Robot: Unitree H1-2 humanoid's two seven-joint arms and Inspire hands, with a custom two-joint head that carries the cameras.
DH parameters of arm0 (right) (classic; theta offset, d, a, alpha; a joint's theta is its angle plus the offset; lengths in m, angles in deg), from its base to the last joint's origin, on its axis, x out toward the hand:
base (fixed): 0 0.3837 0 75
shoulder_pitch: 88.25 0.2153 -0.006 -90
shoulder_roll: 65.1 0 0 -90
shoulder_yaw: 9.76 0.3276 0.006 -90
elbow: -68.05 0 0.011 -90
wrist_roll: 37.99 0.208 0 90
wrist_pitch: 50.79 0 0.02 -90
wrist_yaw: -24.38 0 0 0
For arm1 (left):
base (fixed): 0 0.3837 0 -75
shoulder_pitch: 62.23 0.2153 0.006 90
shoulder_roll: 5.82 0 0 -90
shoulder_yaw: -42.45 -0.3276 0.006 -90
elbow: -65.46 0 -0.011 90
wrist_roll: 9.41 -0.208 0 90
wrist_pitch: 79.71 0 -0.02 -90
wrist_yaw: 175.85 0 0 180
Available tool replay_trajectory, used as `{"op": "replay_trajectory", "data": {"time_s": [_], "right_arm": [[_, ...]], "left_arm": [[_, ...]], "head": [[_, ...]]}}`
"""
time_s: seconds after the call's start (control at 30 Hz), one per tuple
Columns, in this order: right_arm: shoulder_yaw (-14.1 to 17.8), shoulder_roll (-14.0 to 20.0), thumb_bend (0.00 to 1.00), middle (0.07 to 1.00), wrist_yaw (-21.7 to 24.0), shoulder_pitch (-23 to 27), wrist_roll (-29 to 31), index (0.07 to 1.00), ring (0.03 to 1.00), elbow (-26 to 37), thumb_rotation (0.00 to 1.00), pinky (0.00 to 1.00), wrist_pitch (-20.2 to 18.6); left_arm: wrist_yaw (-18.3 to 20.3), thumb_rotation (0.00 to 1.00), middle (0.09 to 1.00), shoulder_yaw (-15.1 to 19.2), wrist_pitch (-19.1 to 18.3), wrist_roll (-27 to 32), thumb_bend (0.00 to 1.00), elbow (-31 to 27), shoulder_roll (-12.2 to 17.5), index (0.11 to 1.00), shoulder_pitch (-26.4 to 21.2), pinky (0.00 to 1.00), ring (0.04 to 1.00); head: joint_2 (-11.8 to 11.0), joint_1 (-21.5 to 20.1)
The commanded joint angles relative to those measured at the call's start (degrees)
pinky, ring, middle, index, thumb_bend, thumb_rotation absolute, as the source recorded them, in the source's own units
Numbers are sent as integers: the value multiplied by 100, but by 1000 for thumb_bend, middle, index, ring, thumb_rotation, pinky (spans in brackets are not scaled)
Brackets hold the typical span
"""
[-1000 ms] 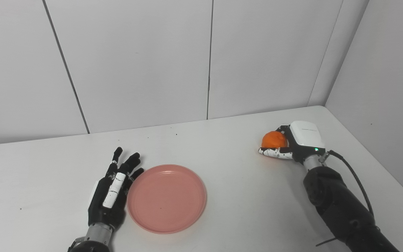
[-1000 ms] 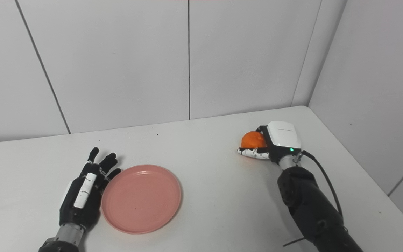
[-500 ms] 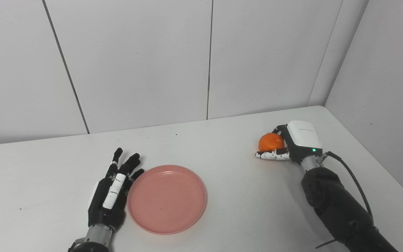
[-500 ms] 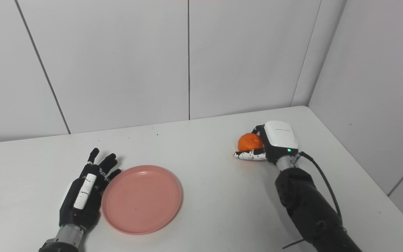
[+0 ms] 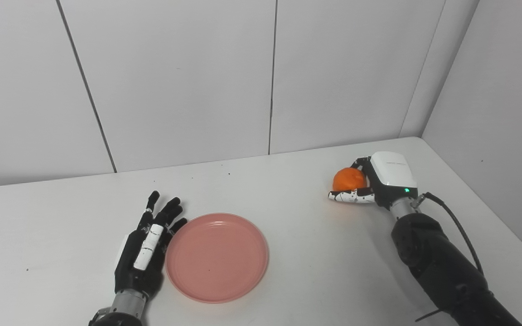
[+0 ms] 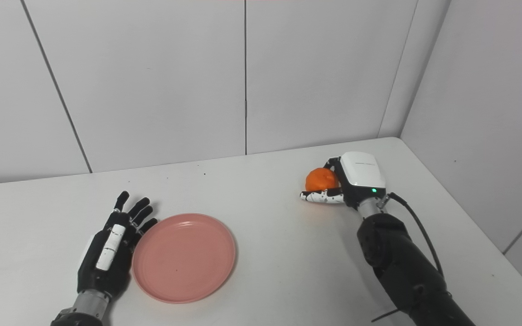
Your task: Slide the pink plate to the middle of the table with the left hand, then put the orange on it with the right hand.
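Currently the right hand [image 5: 379,181] has the orange [image 5: 348,179] in its grasp near the table's [image 5: 288,253] far right corner: fingers curled round the far side of the fruit, white-speckled thumb [image 5: 349,196] lying under its near side, white back plate with a green light facing up. Cannot tell for certain whether the orange is clear of the surface or just touching it; it sits low, with a faint shadow below the thumb. The dark right forearm [image 5: 442,267] runs back to the near right edge, a black cable [image 5: 458,231] looping off the wrist. The pink plate [image 5: 217,256] lies flat on the table left of centre, closer to the near edge than to the far one, with nothing on it, well apart from the orange. The left hand [image 5: 143,253] rests on the table at the plate's left rim, fingers straight and slightly spread, pointing toward the far edge, holding nothing; its thumb side is right against the rim, and I cannot tell if it actually makes contact. White wall panels [image 5: 179,81] stand behind the far edge and along the right side.
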Motion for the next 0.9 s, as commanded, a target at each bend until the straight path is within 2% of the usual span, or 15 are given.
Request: {"op": "replay_trajectory", "data": {"time_s": [0.0,0.17,0.33,0.5,0.67,0.87], "right_arm": [[85,171,628,413,-59,293,-89,502,301,336,582,225,36],[114,173,626,401,-9,360,-233,490,289,840,634,212,-19],[166,154,618,387,-34,337,-213,472,271,1366,589,193,225],[246,98,651,377,-37,279,-93,465,260,1790,679,187,383],[258,-58,665,387,89,181,-73,502,248,2412,723,176,406],[172,-345,648,387,114,140,-80,487,247,2845,683,171,617]], "left_arm": [[-109,555,876,-32,-400,-65,865,237,-32,1000,163,860,911],[-146,554,877,-60,-395,-119,842,212,-60,1000,168,862,908],[-164,563,866,-126,-387,-159,878,137,-111,1000,202,840,902],[-251,573,855,-203,-315,-279,868,156,-209,1000,221,802,891],[-366,578,841,-256,-306,-410,855,159,-372,997,221,800,874],[-400,588,837,-281,-269,-505,853,197,-453,993,227,785,865]], "head": [[-2,27],[26,186],[40,562],[59,862],[47,1144],[28,1279]]}}
